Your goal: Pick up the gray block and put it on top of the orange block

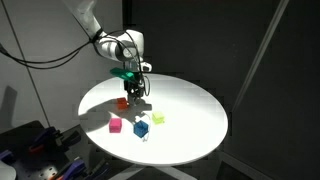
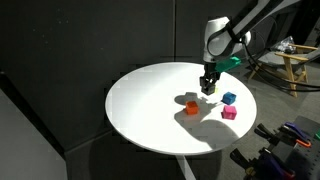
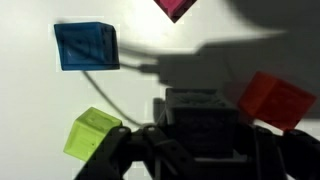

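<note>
The gray block [image 3: 200, 118] sits between the fingers of my gripper [image 3: 198, 140], which is shut on it. In both exterior views the gripper [image 1: 134, 92] [image 2: 208, 88] hangs well above the white round table. The orange block [image 3: 275, 100] lies on the table close beside the held block. It also shows in both exterior views [image 1: 122, 102] [image 2: 191, 105], just to the side of the gripper. The held block is apart from the orange block, not over it.
A blue cube [image 3: 87, 46] [image 1: 141, 128] [image 2: 229, 98], a pink cube [image 3: 175, 8] [image 1: 115, 125] [image 2: 228, 113] and a yellow-green block [image 3: 92, 133] [image 1: 158, 118] lie near the gripper. The white round table [image 1: 190, 110] [image 2: 140, 100] has dark surroundings past its edge.
</note>
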Tool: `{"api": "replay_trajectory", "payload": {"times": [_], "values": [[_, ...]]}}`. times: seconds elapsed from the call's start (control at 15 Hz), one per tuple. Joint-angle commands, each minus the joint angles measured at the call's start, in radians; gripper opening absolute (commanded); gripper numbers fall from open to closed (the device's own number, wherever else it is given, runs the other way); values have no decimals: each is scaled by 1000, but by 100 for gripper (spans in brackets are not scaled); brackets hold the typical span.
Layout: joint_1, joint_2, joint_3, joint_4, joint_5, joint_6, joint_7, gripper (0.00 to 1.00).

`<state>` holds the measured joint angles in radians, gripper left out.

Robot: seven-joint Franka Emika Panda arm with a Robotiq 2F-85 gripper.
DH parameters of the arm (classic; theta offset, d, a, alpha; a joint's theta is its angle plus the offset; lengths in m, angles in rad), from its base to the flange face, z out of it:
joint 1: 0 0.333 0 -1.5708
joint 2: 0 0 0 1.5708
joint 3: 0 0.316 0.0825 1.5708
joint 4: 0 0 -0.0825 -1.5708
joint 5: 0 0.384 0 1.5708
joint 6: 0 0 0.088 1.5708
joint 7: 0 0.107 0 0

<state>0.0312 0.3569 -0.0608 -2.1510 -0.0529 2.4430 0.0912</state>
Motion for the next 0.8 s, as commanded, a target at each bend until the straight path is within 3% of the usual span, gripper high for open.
{"api": "replay_trajectory", "payload": {"times": [0.0, 0.4, 0.73], "values": [[-12, -112, 24, -115, -19, 30, -85, 26], [-13, -183, 57, -216, -14, 83, -214, 26], [-2, -160, 90, -216, -11, 104, -261, 26]]}}
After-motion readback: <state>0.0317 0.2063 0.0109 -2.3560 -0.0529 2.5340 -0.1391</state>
